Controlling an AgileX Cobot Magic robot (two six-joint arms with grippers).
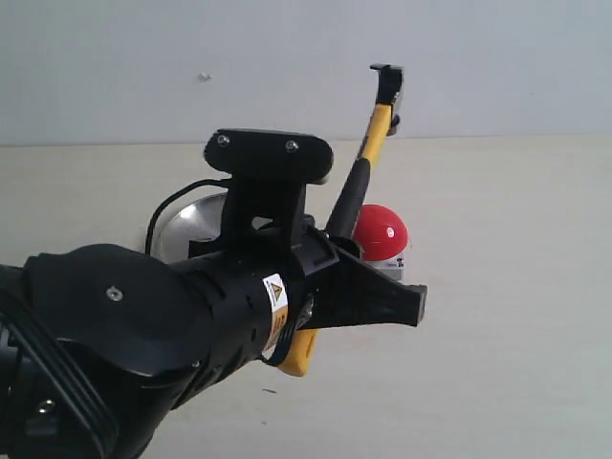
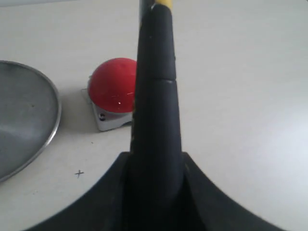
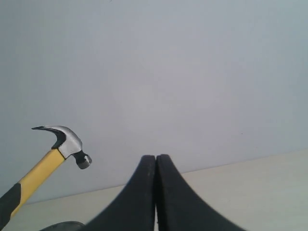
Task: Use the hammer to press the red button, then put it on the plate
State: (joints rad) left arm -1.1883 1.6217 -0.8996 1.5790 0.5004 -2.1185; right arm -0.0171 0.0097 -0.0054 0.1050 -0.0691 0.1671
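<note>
My left gripper (image 1: 368, 292) is shut on the black grip of the hammer (image 1: 378, 129). The hammer slants up and away, with its dark head high against the wall and its yellow end poking out below the gripper. In the left wrist view the handle (image 2: 155, 86) fills the middle, clamped at the gripper (image 2: 156, 161). The red button (image 1: 381, 231) sits on the table just beyond the gripper, below the raised handle, and shows again as a red dome (image 2: 113, 86). The plate (image 1: 186, 225) lies to its left, partly hidden by my arm; its rim (image 2: 54, 125) is near the button. My right gripper (image 3: 156, 159) is shut and empty, and the hammer head (image 3: 65, 142) is off to its side.
The pale table (image 1: 516, 287) runs back to a plain grey-white wall (image 1: 143, 57). A black cable (image 1: 164, 208) loops over the plate's left side. A small cross mark (image 2: 79, 173) is on the table near the plate's rim.
</note>
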